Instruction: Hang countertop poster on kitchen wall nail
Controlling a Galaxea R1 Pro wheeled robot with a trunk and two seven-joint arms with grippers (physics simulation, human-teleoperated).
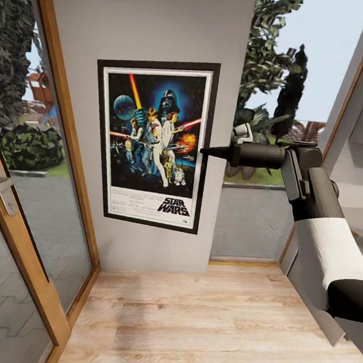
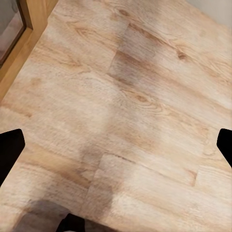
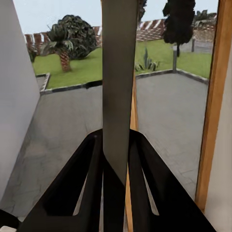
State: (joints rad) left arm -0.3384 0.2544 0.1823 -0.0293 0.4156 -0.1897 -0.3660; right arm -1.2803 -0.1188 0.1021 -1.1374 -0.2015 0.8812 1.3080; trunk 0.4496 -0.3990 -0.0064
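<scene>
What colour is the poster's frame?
Black, with a white inner border; the poster shows best in the head view.

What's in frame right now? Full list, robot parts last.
poster: 1, black frame, white border, colourful art, against the grey wall panel, right edge pinched by the right gripper
wall panel: 1, light grey, between the glazed openings
door: 1, wood frame with glass and a grey handle, left of the panel
window: 1, wood-framed, right of the panel, trees and lawn outside
floor: light wood planks
right gripper: 1, black, shut on the poster edge
left gripper: 1, black fingertips, open, above the floor
</scene>
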